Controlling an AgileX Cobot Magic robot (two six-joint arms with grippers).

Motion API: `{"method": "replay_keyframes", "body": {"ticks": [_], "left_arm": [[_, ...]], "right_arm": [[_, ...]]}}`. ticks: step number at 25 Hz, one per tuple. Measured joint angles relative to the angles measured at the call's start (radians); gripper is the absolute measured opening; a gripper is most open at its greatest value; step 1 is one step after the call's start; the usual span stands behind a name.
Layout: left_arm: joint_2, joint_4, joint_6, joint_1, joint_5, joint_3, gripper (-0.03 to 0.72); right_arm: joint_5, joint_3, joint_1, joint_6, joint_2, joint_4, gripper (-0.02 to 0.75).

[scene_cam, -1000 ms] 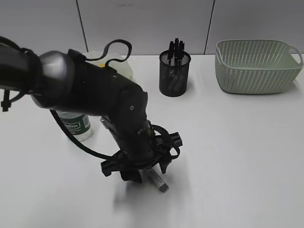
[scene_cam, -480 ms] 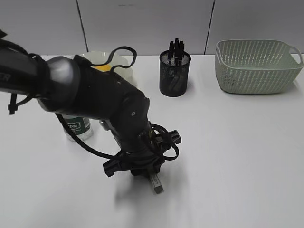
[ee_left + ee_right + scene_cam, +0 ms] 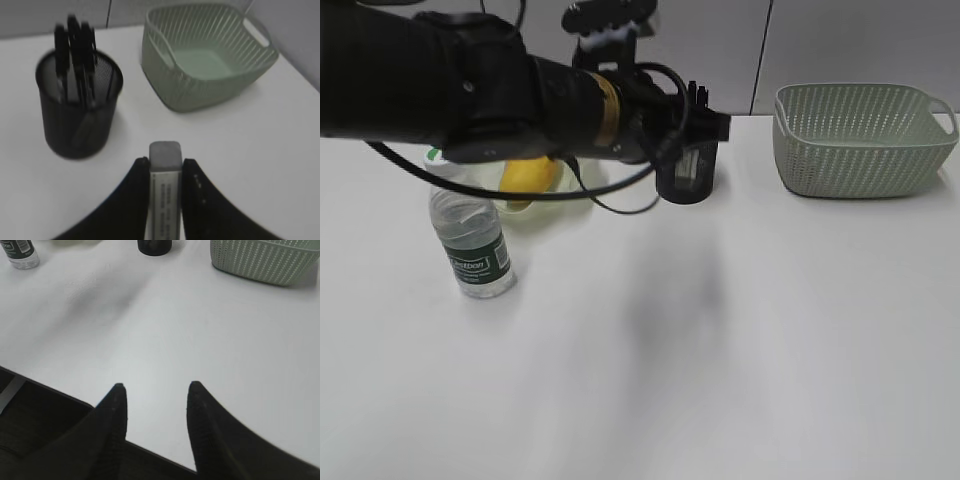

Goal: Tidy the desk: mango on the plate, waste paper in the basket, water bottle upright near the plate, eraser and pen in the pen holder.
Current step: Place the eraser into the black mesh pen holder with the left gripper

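In the exterior view we take the black mesh cylindrical pen holder (image 3: 687,165) as our landmark. To its left, one smooth yellow mango (image 3: 528,180) lies in the pale green wavy-rimmed plate (image 3: 582,180), where the task wants it. Further left and nearer us, one clear water bottle with a dark green label (image 3: 473,246) stands upright close to the plate. To the right of the holder sits one pale green woven-look plastic basket (image 3: 863,138) on the white bench (image 3: 770,330). The left arm reaches across above the holder; its pincer is in view here.

In the left wrist view, the left pincer (image 3: 165,167) is clamped on one grey-white rectangular eraser (image 3: 164,190), held lengthwise so that, we judge, it can drop end-first into the holder, which stands ahead and to the left with several black pens (image 3: 75,47) in it. We cannot count them surely.

In the right wrist view, the right pincer (image 3: 156,392) hangs with jaws apart and empty, well short of the holder, clear of the working arm.
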Motion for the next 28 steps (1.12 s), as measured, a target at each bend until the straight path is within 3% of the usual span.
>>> {"method": "replay_keyframes", "body": {"ticks": [3, 7, 12, 23, 25, 28], "left_arm": [[0.022, 0.126, 0.005, 0.093, -0.104, -0.059, 0.140], [0.102, 0.183, 0.095, 0.166, -0.212, -0.186, 0.140], [0.245, 0.185, 0.203, 0.178, -0.253, -0.352, 0.140], [0.474, 0.188, 0.222, 0.186, -0.258, -0.555, 0.140], [0.478, 0.189, 0.222, 0.186, -0.248, -0.562, 0.167], [0.478, 0.189, 0.223, 0.188, -0.213, -0.563, 0.270]], "right_arm": [[0.000, 0.000, 0.000, 0.000, 0.000, 0.000, 0.330], [0.000, 0.000, 0.000, 0.000, 0.000, 0.000, 0.330], [0.000, 0.000, 0.000, 0.000, 0.000, 0.000, 0.330], [0.000, 0.000, 0.000, 0.000, 0.000, 0.000, 0.330], [0.000, 0.000, 0.000, 0.000, 0.000, 0.000, 0.330], [0.000, 0.000, 0.000, 0.000, 0.000, 0.000, 0.330]]}}
